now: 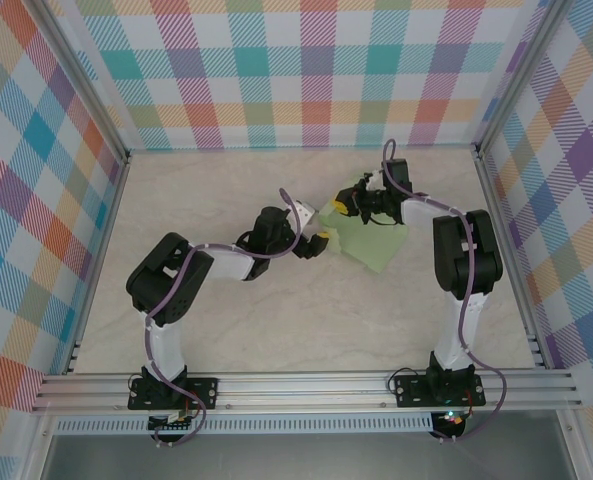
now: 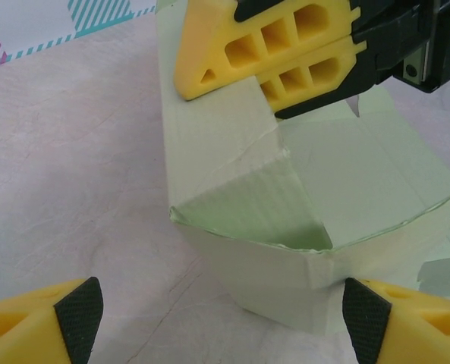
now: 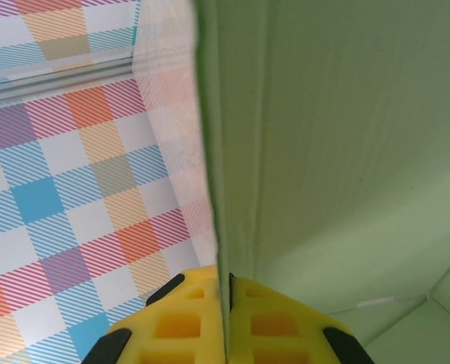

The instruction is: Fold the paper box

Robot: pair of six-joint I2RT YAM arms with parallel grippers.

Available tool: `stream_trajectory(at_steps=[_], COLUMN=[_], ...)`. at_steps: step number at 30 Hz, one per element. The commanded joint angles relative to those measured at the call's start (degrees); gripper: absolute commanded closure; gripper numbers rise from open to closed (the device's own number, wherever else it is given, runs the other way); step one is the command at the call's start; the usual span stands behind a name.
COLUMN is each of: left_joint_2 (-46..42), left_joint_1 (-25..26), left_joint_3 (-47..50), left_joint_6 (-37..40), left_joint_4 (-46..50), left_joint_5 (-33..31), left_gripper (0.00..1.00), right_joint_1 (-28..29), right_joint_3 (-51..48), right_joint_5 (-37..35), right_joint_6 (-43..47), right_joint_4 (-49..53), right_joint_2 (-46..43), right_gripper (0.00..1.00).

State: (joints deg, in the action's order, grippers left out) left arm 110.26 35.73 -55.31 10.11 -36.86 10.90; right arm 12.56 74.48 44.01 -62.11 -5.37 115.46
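Now my right end effector (image 3: 228, 318) is clamped shut on the thin edge of an upright flap of the paper box (image 3: 346, 152). The box sits half-folded on the surface (image 1: 276, 320), right of centre in the overhead frame. My left end effector (image 2: 221, 322) stands wide open, its fingertips flanking the box's near corner and gripping nothing.

Plaid walls (image 1: 316, 70); pale, perhaps marbled tabletop (image 1: 306, 330)
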Motion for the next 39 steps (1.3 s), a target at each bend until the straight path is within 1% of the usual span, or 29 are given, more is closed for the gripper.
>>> stream_trajectory(at_steps=[1,6,9,13,17,22,25,27,29,31,34,39], left_joint_2=[1.2,2.6,2.4,2.7,2.8,2.0,1.7,1.7,1.9,2.0,2.5,3.6], left_joint_1=[1.6,2.6,2.6,2.9,3.6,3.6,3.6,3.6,3.6,3.6,3.6,3.6], left_joint_3=[-2.0,-2.6,-1.8,-2.7,-3.8,-3.7,-3.3,-3.1,-3.5,-4.2,-5.4,-6.9], left_joint_6=[-0.5,-2.3,-3.2,-2.3,-2.3,-3.2,-4.0,-4.4,-4.9,-5.0,-4.6,-3.7], left_joint_4=[0.3,-0.9,-2.1,0.3,2.2,3.8,4.1,4.4,5.5,6.5,8.3,8.7], left_joint_5=[-0.9,-3.5,-5.4,-5.0,-5.1,-3.3,-3.4,-4.1,-6.4,-9.4,-13.1,-12.0], left_gripper=[0.15,0.15,0.15,0.15,0.16,0.16,0.16,0.16,0.17,0.16,0.17,0.19], right_joint_1=[0.9,1.5,1.6,1.7,1.6,1.6,1.6,1.6,1.6,1.6,1.6,1.9], right_joint_3=[-2.0,-4.9,-8.5,-10.9,-14.2,-14.8,-15.4,-16.3,-17.4,-18.4,-20.3,-21.8], right_joint_5=[0.1,-1.2,-3.2,-2.9,-2.8,-3.0,-3.2,-3.3,-3.1,-3.0,-3.1,-3.0], right_joint_6=[-0.8,-3.3,-5.4,-6.4,-9.7,-9.3,-9.4,-9.9,-10.9,-11.7,-12.2,-12.0], right_joint_4=[-1.8,-3.4,-7.0,-11.3,-20.3,-24.7,-26.8,-29.0,-30.3,-33.7,-35.4,-36.2], right_joint_2=[0.3,-1.0,-2.6,-2.8,-3.6,-6.3,-7.9,-8.3,-8.2,-7.9,-7.9,-7.6], right_gripper=[0.98,0.98,0.98,0.98,0.97,0.96,0.95,0.94,0.94,0.94,0.94,0.94])
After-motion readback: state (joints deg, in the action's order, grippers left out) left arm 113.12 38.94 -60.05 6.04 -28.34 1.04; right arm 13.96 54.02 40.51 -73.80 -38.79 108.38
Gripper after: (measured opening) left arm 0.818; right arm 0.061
